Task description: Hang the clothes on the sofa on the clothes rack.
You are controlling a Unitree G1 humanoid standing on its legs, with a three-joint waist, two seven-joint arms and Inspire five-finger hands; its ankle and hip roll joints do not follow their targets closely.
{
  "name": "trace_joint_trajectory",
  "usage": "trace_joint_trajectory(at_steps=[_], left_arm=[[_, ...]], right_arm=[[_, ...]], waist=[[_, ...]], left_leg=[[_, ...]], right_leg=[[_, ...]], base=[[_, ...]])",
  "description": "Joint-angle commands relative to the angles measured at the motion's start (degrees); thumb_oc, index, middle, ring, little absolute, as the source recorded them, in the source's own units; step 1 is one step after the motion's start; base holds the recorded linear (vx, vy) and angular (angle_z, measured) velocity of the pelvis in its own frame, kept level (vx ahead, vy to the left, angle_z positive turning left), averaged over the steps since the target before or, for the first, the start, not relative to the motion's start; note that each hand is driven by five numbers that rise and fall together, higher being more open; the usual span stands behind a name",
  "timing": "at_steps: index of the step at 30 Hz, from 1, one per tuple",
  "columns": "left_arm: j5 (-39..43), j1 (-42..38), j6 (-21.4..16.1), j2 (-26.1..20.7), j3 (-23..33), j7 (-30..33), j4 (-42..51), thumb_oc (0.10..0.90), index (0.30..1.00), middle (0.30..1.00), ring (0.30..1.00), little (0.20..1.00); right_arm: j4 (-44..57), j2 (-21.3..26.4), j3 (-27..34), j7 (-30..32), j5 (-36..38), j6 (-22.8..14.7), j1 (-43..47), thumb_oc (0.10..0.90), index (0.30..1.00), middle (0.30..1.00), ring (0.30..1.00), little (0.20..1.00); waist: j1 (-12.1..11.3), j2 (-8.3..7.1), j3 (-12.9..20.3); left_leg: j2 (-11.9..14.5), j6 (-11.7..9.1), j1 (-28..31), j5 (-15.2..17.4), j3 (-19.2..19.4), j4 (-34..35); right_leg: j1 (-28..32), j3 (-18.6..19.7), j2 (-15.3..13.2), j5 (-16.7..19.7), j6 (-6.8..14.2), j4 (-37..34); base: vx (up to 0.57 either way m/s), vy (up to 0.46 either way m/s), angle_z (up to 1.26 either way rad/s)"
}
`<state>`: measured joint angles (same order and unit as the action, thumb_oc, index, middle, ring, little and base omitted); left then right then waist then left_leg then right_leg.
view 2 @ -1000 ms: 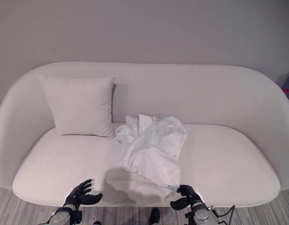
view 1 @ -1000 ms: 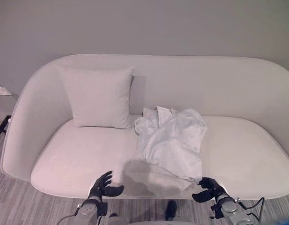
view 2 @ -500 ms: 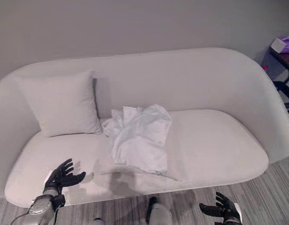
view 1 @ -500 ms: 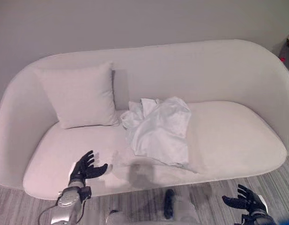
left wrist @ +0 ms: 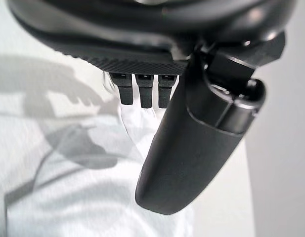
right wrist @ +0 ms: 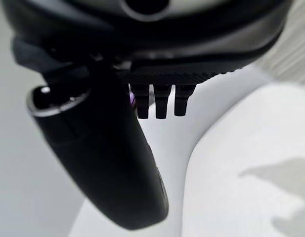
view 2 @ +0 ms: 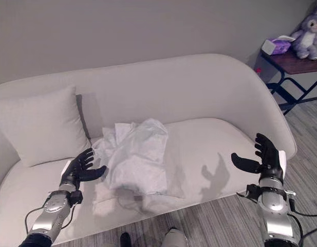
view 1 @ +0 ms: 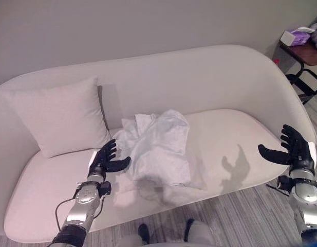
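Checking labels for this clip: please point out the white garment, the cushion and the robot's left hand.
white garment [view 1: 161,149]: left eye view, middle of the crumpled cloth.
cushion [view 1: 58,116]: left eye view, centre of its front face.
left hand [view 2: 76,172]: right eye view, on the palm.

You've got two silver-grey forearms with dark wrist collars, each ending in a black multi-finger left hand [view 1: 104,160] and right hand [view 1: 294,149]; white covers at the hand edges.

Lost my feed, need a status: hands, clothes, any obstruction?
Left hand open beside the clothes. Right hand open, far off at sofa end. Clothes crumpled on seat. Pillow clear of them.
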<state>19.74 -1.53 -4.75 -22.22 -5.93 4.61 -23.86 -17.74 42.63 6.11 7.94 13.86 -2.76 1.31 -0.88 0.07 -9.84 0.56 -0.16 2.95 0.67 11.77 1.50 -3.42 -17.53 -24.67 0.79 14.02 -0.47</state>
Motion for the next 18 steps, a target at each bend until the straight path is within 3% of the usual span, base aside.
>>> trace_joint_trajectory(at_steps=[1, 3, 4, 8, 9, 18], left_arm=[[-3.0, 0.3, -5.2, -3.7, 4.1, -0.7, 5.0, 0.8, 0.9, 0.9, 0.9, 0.9], [-3.1, 0.9, -5.3, -3.5, 4.1, -0.8, 5.3, 0.8, 0.9, 0.9, 0.9, 0.9], [-3.0, 1.1, -5.4, -3.5, 2.6, -1.4, 5.6, 0.8, 0.9, 0.9, 0.9, 0.9], [-2.4, 1.5, -5.5, -3.1, 1.8, -1.5, 7.0, 0.8, 0.9, 0.9, 0.9, 0.9], [-1.3, 1.3, -5.7, -3.0, 0.5, -1.3, 8.4, 0.8, 0.9, 0.9, 0.9, 0.9], [0.4, -0.7, -6.2, -4.3, -1.2, -0.7, 12.7, 0.8, 0.9, 0.9, 0.9, 0.9]], right_arm=[[1.2, 2.0, 1.5, -0.9, -0.9, -4.9, 9.4, 0.8, 0.9, 0.9, 0.9, 0.9], [0.8, 3.1, 0.5, -0.8, -1.6, -4.9, 10.7, 0.8, 0.9, 0.9, 0.9, 0.9], [-0.6, 6.4, -2.4, -2.0, -0.9, -4.7, 14.3, 0.8, 0.9, 0.9, 0.9, 0.9], [-2.6, 8.3, -6.5, -2.9, 0.1, -4.4, 18.8, 0.8, 0.9, 0.9, 0.9, 0.9], [-5.1, 8.5, -10.9, -3.4, 1.6, -4.1, 24.6, 0.8, 0.9, 0.9, 0.9, 0.9], [-16.0, 5.2, -23.4, -3.5, 5.4, -2.1, 44.4, 0.8, 0.9, 0.9, 0.9, 0.9]], waist=[[-2.5, -4.6, 2.7], [-2.5, -4.54, 3.0], [-3.1, -4.27, 3.1], [-3.4, -3.84, 3.0], [-4.4, -3.69, 2.0], [-7.7, -3.42, -2.6]], left_leg=[[3.4, -4.3, 0.7, 0.9, 0.2, 3.5], [3.8, -4.6, 0.6, 0.8, -0.1, 3.5], [5.4, -5.7, -0.1, 0.0, -0.9, 3.5], [6.6, -6.5, -1.0, -0.8, -1.5, 3.5], [7.4, -6.9, -2.0, -1.4, -1.9, 3.5], [7.4, -7.3, -6.2, -2.6, -2.9, 3.5]], right_leg=[[6.9, -0.4, 5.6, 7.5, -0.6, -4.5], [7.1, -0.9, 6.0, 7.4, -0.7, -4.5], [7.5, -2.2, 7.6, 5.6, -1.4, -4.5], [7.3, -3.2, 8.9, 4.4, -1.8, -4.5], [6.7, -3.5, 9.5, 4.0, -2.0, -4.5], [3.3, -3.5, 9.5, 4.8, -2.0, -4.5]], base=[[0.19, -0.181, 0.54], [0.09, -0.11, 0.05], [0.05, -0.112, -0.26], [0.04, -0.079, 0.42], [0.0, -0.039, 0.07], [-0.06, 0.016, 0.05]])
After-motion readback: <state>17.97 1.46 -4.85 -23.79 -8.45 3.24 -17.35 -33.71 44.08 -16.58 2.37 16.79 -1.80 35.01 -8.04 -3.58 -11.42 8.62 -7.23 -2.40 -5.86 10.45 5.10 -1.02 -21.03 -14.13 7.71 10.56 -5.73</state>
